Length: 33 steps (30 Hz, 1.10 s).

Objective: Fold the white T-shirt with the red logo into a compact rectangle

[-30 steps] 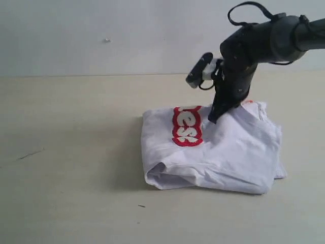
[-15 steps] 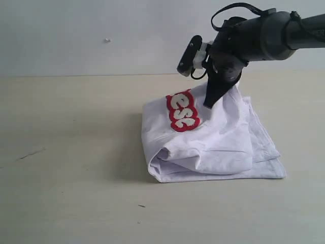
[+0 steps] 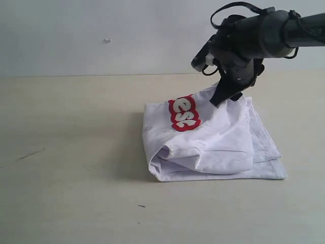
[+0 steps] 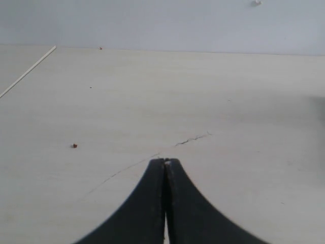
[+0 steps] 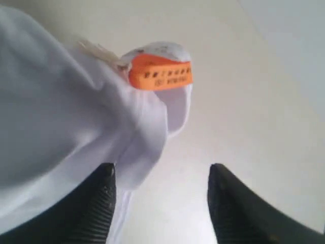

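My right pincer (image 5: pixel 162 169) gapes empty at one o'clock on the T-shirt (image 3: pixel 218 145) — I'd lift straight up, clear of the orange tag (image 5: pixel 161 75), so nothing snags. Left pincer (image 4: pixel 165 162) is pinched shut.

It is looking like a bare robot test lab: a plain pale tabletop (image 3: pixel 76 178) is lying beneath the right gripper (image 3: pixel 219 101), and a blank wall (image 3: pixel 101 30) is standing behind it.

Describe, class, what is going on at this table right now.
The right gripper hangs open at the collar of the white T-shirt, by its orange tag, pinching nothing. The shirt lies partly folded on the table, red logo showing on top. The left gripper is shut over the table, holding nothing.
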Each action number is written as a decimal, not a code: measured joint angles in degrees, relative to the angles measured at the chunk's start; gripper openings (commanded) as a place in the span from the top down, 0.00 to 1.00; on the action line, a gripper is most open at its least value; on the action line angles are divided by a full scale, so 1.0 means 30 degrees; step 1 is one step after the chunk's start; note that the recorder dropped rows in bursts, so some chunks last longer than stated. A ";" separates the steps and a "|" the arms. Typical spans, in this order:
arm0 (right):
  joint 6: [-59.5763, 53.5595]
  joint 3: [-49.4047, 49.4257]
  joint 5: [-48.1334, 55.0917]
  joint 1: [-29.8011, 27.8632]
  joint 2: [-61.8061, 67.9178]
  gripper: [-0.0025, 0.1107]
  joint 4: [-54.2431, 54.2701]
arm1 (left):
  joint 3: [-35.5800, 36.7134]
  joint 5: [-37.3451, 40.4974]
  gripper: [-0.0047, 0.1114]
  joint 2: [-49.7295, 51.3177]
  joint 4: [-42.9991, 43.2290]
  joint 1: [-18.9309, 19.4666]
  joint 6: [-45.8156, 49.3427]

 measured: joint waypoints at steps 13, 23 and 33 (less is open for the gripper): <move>-0.4188 0.0452 0.1114 -0.3271 0.0033 0.50 1.2403 | 0.0000 0.0000 0.96 0.0000 0.0000 0.0000 0.0000; -0.3635 0.2461 -0.1847 -0.3312 0.0324 0.50 1.2688 | 0.0000 0.0000 0.96 0.0000 0.0000 0.0000 0.0000; -0.2884 0.2461 -0.2428 -0.3375 0.1095 0.82 1.2840 | 0.0000 0.0000 0.96 0.0000 0.0000 0.0000 0.0000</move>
